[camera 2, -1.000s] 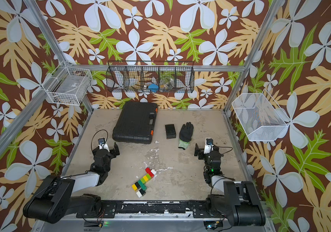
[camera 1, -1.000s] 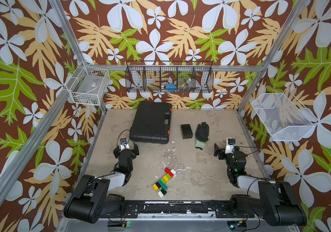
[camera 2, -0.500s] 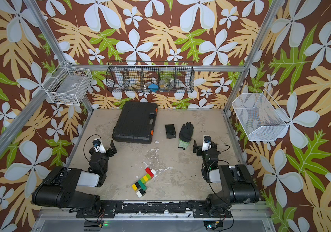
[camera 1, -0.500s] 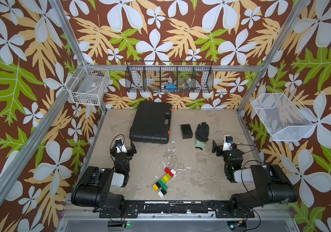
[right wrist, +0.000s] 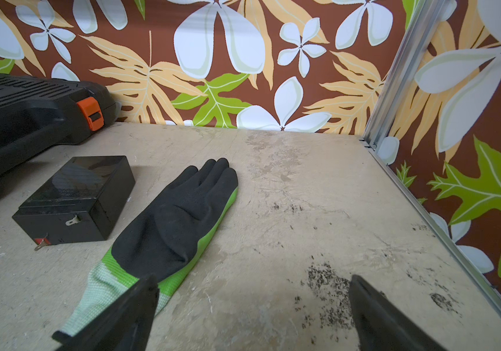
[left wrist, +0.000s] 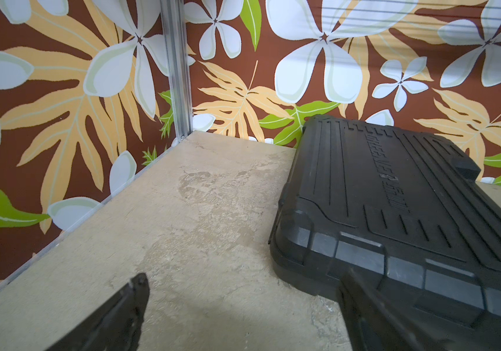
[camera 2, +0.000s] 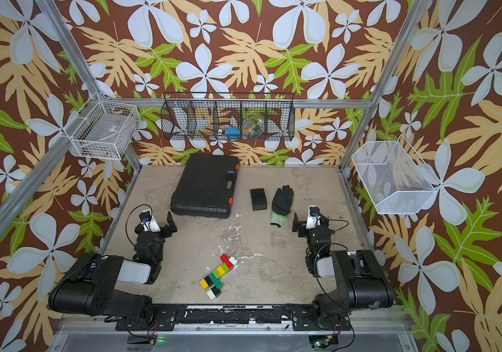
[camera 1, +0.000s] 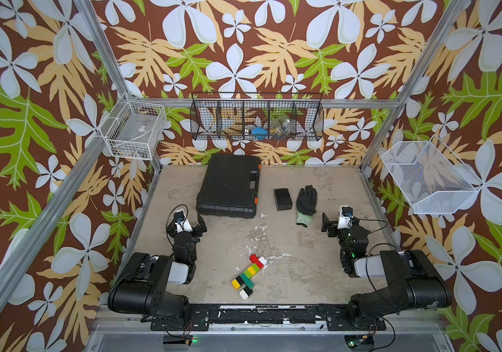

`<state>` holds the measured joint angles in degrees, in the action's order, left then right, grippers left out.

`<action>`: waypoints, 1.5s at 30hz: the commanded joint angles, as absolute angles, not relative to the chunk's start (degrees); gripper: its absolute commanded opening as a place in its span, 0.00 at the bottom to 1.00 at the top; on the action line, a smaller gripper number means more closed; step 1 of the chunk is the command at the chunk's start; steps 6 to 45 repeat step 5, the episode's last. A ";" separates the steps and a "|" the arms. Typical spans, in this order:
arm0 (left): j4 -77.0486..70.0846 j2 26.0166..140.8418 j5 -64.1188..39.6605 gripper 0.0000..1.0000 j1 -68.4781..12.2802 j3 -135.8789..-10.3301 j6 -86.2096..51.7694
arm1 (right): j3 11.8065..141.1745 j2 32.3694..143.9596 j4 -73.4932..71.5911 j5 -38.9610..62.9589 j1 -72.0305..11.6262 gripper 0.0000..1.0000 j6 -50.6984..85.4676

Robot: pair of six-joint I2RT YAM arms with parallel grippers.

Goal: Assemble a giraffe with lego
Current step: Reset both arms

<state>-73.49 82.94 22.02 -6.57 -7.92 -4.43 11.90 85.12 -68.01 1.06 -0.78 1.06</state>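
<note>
Once both arms had been folded back, the left gripper (left wrist: 243, 291) and right gripper (right wrist: 252, 285) were held apart, empty; the giraffe (camera 1: 248, 271), left between them, was judged finished.

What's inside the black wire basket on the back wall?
Through the black wire basket a blue item and a clear item show; the mesh obscures anything else.

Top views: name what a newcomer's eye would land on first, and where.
The bright brick giraffe lies flat near the front edge of the beige table, about midway across it. Farther back, a large black case sits on the left, with a small black box and a black-and-green glove to its right.
</note>
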 commanded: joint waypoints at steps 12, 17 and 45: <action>-75.21 82.93 22.06 1.00 -6.57 -7.97 -4.48 | 11.63 84.78 -69.58 0.41 -0.82 1.00 0.97; -75.21 82.93 22.06 1.00 -6.57 -7.97 -4.48 | 11.63 84.78 -69.58 0.41 -0.82 1.00 0.97; -75.21 82.93 22.06 1.00 -6.57 -7.97 -4.48 | 11.63 84.78 -69.58 0.41 -0.82 1.00 0.97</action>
